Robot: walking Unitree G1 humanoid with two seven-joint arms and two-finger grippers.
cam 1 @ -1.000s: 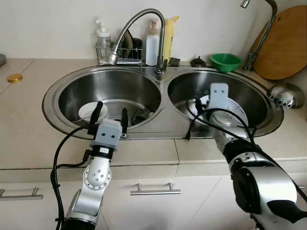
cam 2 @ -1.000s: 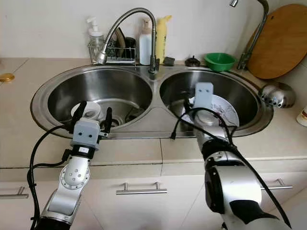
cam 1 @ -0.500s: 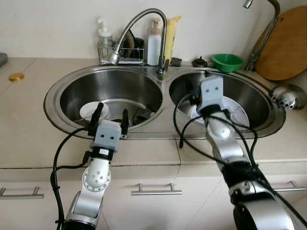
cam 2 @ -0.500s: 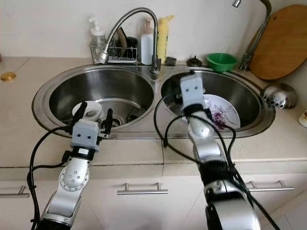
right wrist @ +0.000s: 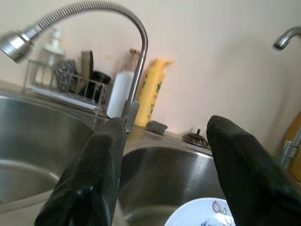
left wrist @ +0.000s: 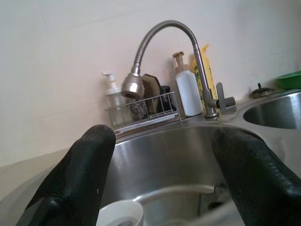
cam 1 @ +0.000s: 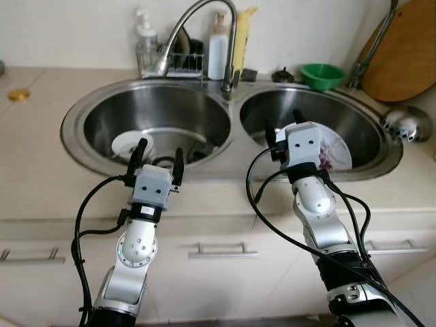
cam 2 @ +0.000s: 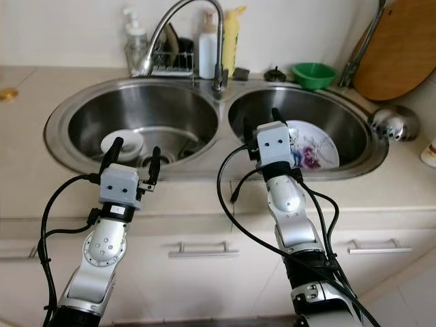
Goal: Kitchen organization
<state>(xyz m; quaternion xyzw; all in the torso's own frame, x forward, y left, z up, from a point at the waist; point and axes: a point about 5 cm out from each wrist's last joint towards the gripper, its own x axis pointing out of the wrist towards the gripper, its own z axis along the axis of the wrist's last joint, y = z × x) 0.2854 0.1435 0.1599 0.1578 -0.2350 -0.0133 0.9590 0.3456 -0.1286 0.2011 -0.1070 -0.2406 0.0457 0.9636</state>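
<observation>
A double steel sink (cam 1: 235, 176) lies in front of me. A white bowl (cam 1: 126, 142) rests upside down in the left basin, beside some dark items near the drain. A white plate with a purple flower pattern (cam 1: 335, 147) leans in the right basin. My left gripper (cam 1: 160, 151) hovers open over the left basin's front rim, empty, with the bowl (left wrist: 120, 216) just beyond its fingers. My right gripper (cam 1: 281, 124) is open and empty above the right basin's front left, with the plate (right wrist: 202, 214) just ahead of it.
A gooseneck faucet (cam 1: 197, 13) arches over the divider. Behind stand a wire rack with a soap dispenser (cam 1: 144, 44), a white bottle (cam 1: 218, 51) and a yellow bottle (cam 1: 240, 41). A green bowl (cam 1: 323, 73), a wooden board (cam 1: 402, 58) and a steel strainer (cam 1: 402, 122) sit at right.
My right gripper has drawn back and up out of the right basin toward its front rim, uncovering the plate. The camera has tilted a little. The left arm has drawn back a little.
</observation>
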